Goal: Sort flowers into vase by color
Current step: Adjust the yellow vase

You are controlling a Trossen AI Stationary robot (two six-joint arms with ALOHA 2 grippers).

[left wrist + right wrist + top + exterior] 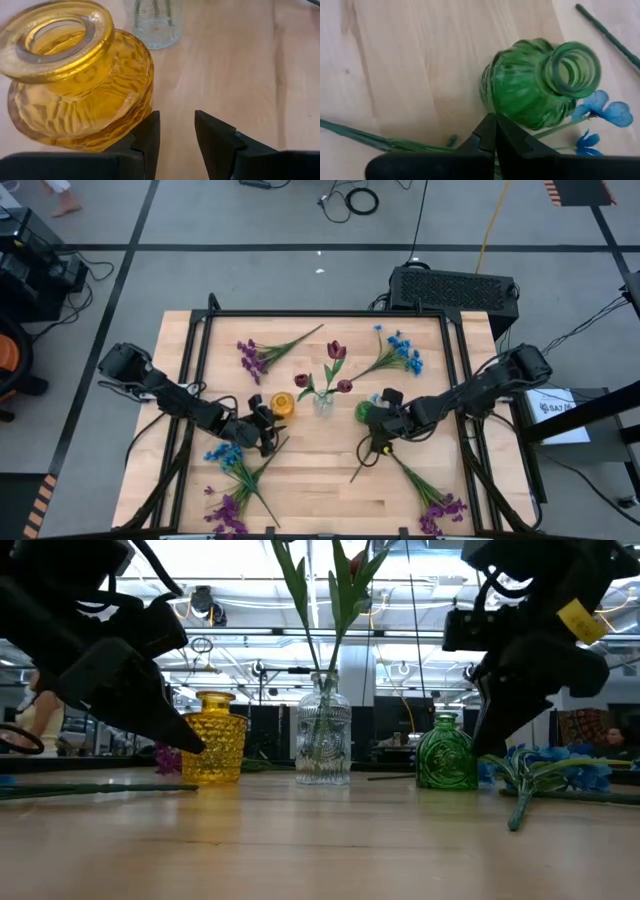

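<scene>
Your left gripper (175, 132) is low on the table just beside the yellow vase (75, 75), its fingers a little apart and holding nothing, and blue flowers (225, 455) and purple flowers (228, 513) lie on the wood near it. Your right gripper (495, 135) is pressed together just beside the green vase (540, 82), with a blue sprig (605, 110) lying next to that vase; whether a stem is pinched between the fingers, I cannot tell. The dark red flowers (335, 352) already stand in the clear vase (323, 740) between the two coloured vases, while other purple flowers (252, 358) and blue flowers (402, 352) lie at the far side of the table (310, 480).
</scene>
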